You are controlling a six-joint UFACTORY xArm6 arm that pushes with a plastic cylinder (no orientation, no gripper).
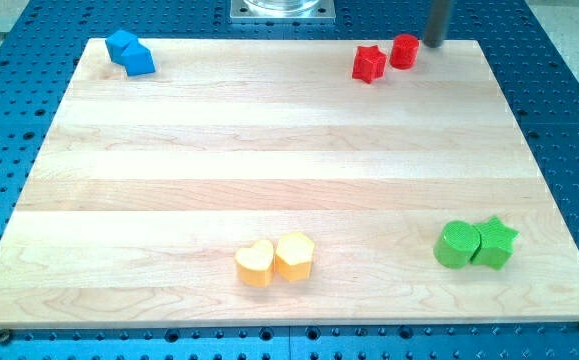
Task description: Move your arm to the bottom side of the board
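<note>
My tip (434,44) stands at the view's top edge of the wooden board (269,150), towards the view's right, just beside the red cylinder (404,51) and near the red star (369,63). Whether it touches the cylinder I cannot quite tell; it looks a hair apart. There are no jaws to speak of: the arm ends in a plain rod, which holds nothing.

By my judgement the task is at its very start, since the tip sits on the far side from where it must go. The next move calls for a long slide towards the view's bottom. A straight run down from here would end near the green cylinder (456,245) and green star (495,243), so steering slightly to the view's left, between them and the yellow heart (255,263) and yellow hexagon (295,256), seems wiser.

The rod's long axis runs upright, its lower end on the board and its upper part cut off by the frame. The blue blocks (130,53) lie close together, at the top left.
</note>
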